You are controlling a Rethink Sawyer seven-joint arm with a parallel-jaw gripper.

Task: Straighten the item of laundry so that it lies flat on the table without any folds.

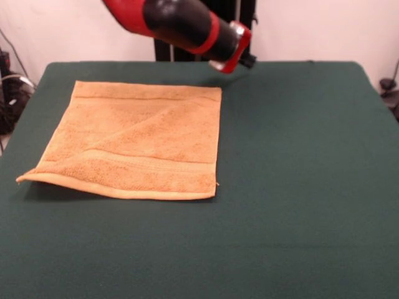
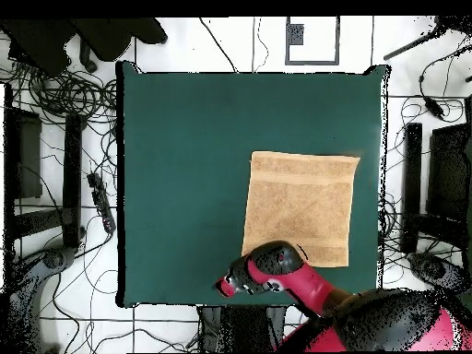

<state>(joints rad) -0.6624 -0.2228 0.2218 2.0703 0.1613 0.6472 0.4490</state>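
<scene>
Bare green table (image 1: 293, 205) fills the whole near part of the front view, with nothing on it between the camera and the towel. Beyond that open stretch lies the golden-orange towel (image 1: 134, 140), spread out on the picture's left half of the table. It is roughly square. Its far edge and its right-hand edge run straight and lie flat on the cloth. A woven band runs along just inside the far edge, and another just inside the near edge. The near left corner comes to a point and stands a little off the table, with a dark shadow under it. A faint diagonal crease crosses the middle. To the picture's right of the towel the table is clear all the way to its edge.

From overhead, the towel (image 2: 300, 207) sits toward the picture's right side of the table (image 2: 184, 184), near that edge but not over it, and a wide empty area lies to the picture's left.

A red and black arm (image 1: 187, 25) reaches in above the towel's far right corner. Whether its jaws are released or clenched cannot be told; the tips are not clearly visible.
</scene>
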